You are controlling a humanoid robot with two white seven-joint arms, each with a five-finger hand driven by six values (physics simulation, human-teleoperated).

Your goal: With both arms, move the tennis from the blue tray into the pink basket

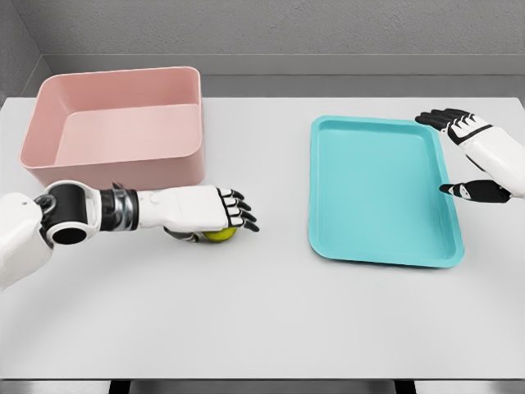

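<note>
My left robot hand (pixel 215 212) lies low over the white surface (pixel 271 320), palm down, its fingers extended over the tennis ball (pixel 220 235). Only a yellow-green sliver of the ball shows beneath the palm, just in front of the pink basket (pixel 115 123) and well apart from the blue tray (pixel 381 189), which holds nothing. The fingers look draped over the ball rather than wrapped around it; whether any finger curls underneath is hidden from this view.

My right robot hand (pixel 467 156) hovers at the tray's far right edge, fingers spread, holding nothing.

Risks, as I judge them:
1. With so little of the ball enclosed, lifting now could let it roll out from under my palm and across the surface.
2. The basket's near wall stands directly behind the ball; a low carry would knock the ball against it.
3. Pressing downward could squirt the ball sideways.
</note>
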